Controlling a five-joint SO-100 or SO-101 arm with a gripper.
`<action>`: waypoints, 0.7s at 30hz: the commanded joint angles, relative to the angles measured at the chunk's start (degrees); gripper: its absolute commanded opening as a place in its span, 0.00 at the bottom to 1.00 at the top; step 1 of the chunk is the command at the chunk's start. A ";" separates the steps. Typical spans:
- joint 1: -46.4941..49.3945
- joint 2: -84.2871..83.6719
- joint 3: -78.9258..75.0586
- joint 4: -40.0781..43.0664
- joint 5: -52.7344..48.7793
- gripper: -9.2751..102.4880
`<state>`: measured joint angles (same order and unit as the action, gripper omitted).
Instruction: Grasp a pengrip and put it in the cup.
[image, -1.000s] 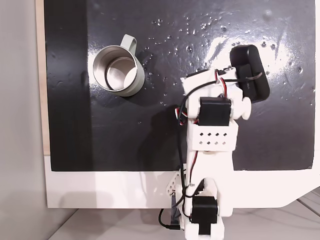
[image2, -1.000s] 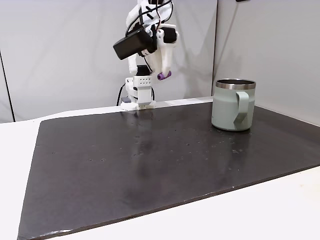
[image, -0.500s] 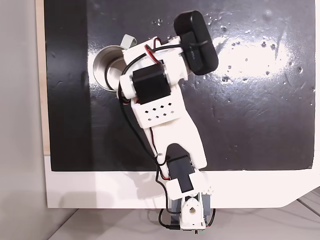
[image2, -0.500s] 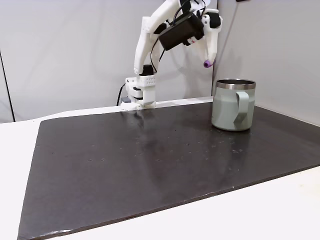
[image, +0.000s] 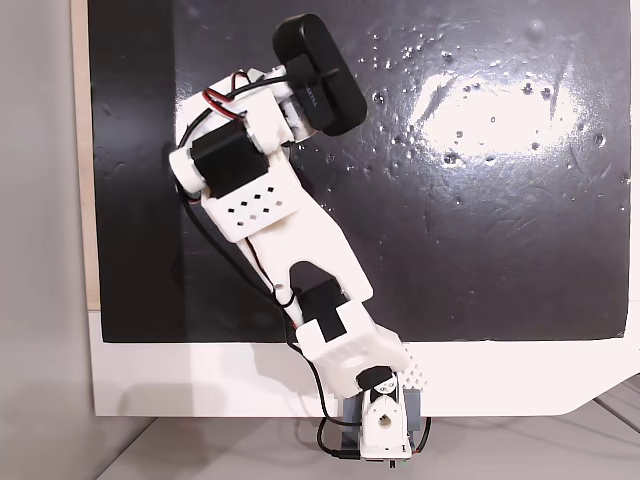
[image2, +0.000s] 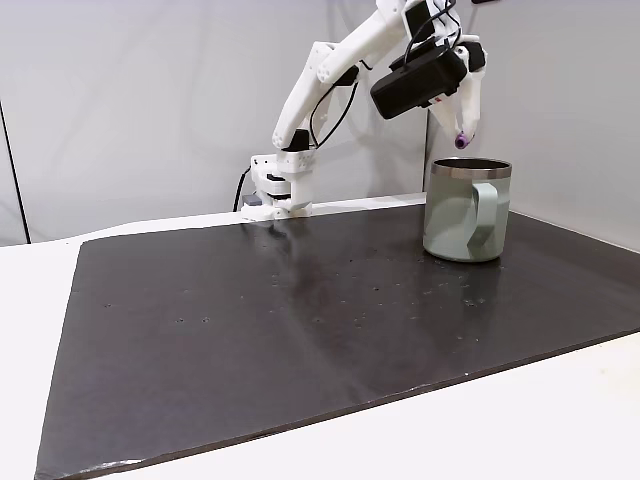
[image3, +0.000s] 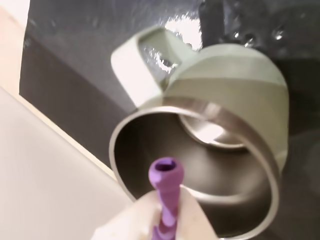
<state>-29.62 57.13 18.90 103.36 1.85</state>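
my arm (image: 290, 235) is white printed plastic with black servos, a perforated link, red and black cables, and a black camera (image: 320, 73) beside the wrist.

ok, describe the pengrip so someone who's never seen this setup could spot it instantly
Start at the dark mat, then find the pale grey-green cup near its far right corner in a fixed view. Just above the cup's silver rim, the white gripper pinches the pengrip at its tip. It is a tiny purple tube, open-ended in the wrist view, and the one purple thing there.
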 joint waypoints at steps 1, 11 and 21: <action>-1.14 -0.44 -4.22 -0.09 0.00 0.08; -2.99 -1.32 -4.75 0.26 -0.53 0.08; -2.99 -1.32 -4.75 0.88 -1.14 0.36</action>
<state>-32.52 55.02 17.40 103.36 1.23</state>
